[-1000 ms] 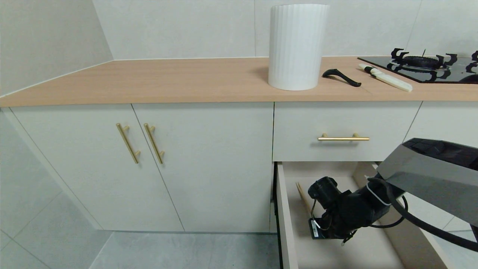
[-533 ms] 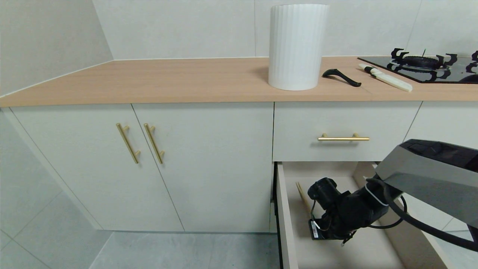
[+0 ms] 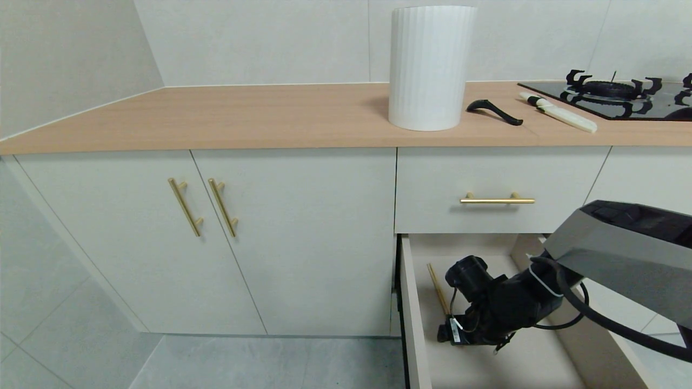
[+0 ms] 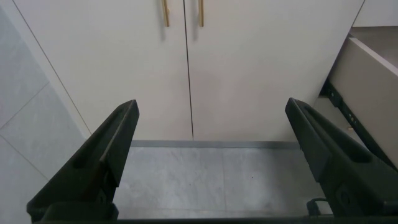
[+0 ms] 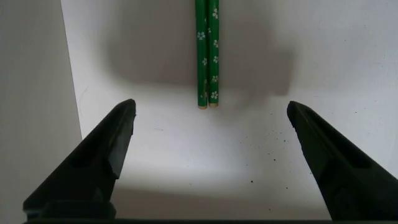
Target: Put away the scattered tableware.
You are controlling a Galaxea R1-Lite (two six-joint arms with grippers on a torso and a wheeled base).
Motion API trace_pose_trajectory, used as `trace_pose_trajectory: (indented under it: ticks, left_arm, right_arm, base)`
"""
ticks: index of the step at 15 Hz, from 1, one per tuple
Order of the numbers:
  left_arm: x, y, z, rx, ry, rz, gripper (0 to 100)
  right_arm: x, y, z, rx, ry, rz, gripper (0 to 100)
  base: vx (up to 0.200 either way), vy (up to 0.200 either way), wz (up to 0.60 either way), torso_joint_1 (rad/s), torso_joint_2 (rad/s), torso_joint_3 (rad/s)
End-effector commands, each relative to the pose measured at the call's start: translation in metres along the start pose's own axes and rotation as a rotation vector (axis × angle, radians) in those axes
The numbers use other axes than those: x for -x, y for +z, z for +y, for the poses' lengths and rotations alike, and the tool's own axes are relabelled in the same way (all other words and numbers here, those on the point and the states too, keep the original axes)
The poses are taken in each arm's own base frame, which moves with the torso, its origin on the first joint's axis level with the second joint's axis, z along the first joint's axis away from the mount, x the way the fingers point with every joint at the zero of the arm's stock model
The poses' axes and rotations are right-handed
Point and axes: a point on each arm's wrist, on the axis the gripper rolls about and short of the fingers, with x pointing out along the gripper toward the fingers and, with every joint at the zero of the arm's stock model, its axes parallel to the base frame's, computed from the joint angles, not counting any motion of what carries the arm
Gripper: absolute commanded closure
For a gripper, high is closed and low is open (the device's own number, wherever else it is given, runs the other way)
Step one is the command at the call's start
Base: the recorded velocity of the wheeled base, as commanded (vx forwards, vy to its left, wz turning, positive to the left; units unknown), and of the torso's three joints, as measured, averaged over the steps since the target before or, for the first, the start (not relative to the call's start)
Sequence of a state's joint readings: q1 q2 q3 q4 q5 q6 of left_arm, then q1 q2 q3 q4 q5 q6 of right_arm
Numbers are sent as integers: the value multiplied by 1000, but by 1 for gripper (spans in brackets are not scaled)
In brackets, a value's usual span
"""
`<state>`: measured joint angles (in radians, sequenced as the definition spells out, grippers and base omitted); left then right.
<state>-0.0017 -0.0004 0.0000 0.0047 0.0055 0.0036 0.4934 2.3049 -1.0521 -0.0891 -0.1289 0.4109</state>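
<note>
A pair of chopsticks (image 3: 437, 289) lies on the floor of the open lower drawer (image 3: 409, 308), near its left wall. Their green flowered ends (image 5: 207, 50) rest flat on the white drawer floor (image 5: 249, 162). My right gripper (image 5: 211, 155) hangs just above them inside the drawer, open and holding nothing; the right gripper (image 3: 447, 334) sits low in the drawer, below its wrist. My left gripper (image 4: 208, 155) is open and empty, low in front of the cabinet doors (image 4: 186, 56). On the counter lie a black curved utensil (image 3: 494, 112) and a cream knife (image 3: 559, 112).
A tall white ribbed container (image 3: 430, 67) stands on the wooden counter (image 3: 243, 116). A black gas hob (image 3: 621, 97) is at the far right. The upper drawer with its gold handle (image 3: 497, 201) is closed. The left cabinet doors (image 3: 216, 237) are closed above the grey tiled floor (image 3: 243, 362).
The right gripper has opened in the drawer. More of the chopsticks' length now shows on the drawer floor beside it.
</note>
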Motion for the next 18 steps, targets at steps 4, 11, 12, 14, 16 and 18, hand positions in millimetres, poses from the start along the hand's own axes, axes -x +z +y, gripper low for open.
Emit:
trace_pose_trajectory:
  ticks: [4,11,12,14,16,18]
  left_arm:
    - [0,0,0,1,1,0,0]
    - [0,0,0,1,1,-1,0]
    - [0,0,0,1,1,0,0]
    - [0,0,0,-1,1,0,0]
    - [0,0,0,1,1,0,0]
    - [0,0,0,1,1,0,0]
  right_arm:
    - [54,11,-3,-18,47,-107,0]
    - [141,19,-27,-51,75,-323,0]
    - [154,23,-35,-59,54,-369,0]
    - [165,26,-46,-58,37,-409,0]
    - [169,30,-57,-65,3,-430,0]
    - [173,31,-61,-76,-14,-446,0]
  base:
    - [0,0,0,0,0,0]
    - [0,0,0,0,0,0]
    - [0,0,0,0,0,0]
    - [0,0,0,0,0,0]
    - [0,0,0,0,0,0]
    - [0,0,0,0,0,0]
